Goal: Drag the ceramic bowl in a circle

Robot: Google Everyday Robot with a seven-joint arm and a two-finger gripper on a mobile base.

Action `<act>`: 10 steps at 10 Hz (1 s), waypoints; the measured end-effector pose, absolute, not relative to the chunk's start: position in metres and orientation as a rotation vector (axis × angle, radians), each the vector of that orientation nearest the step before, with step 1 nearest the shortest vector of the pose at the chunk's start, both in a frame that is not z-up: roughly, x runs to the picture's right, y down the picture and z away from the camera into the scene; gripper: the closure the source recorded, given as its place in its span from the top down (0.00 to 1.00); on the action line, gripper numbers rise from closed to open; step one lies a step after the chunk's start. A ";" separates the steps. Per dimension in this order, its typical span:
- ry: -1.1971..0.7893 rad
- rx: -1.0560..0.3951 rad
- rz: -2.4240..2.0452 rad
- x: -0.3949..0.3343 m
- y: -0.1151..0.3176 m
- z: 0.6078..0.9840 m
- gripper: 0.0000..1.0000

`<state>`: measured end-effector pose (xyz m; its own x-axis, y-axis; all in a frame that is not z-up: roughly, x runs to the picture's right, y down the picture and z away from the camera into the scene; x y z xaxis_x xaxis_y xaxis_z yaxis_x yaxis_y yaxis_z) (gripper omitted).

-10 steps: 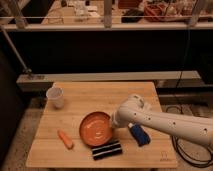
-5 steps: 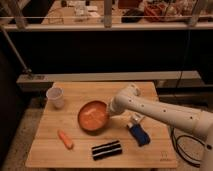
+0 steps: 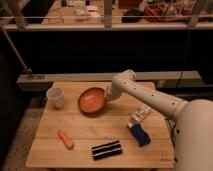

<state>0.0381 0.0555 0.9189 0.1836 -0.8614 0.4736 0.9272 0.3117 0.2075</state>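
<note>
Dragged up and left since a second ago, the ceramic bowl (image 3: 92, 100) now sits toward the back of the worktop (image 3: 80, 150).

Closed jaws of the gripper (image 3: 107, 95) pinch the bowl's right rim; a white cup (image 3: 55, 96) stands left, a carrot (image 3: 65, 139) and a black striped block (image 3: 106, 150) lie nearer.

I am seeing my white gripper (image 3: 107, 94) at the orange-brown ceramic bowl (image 3: 92, 100); white cup (image 3: 55, 97), orange carrot (image 3: 65, 139), black-and-white striped block (image 3: 106, 150).
</note>
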 end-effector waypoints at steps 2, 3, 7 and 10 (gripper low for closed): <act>-0.559 -0.154 -1.223 0.061 0.056 0.924 0.00; -0.557 -0.162 -1.209 0.072 0.061 0.923 0.00; -0.548 -0.205 -1.165 0.118 0.118 0.886 0.00; -0.535 -0.220 -1.172 0.145 0.161 0.841 0.00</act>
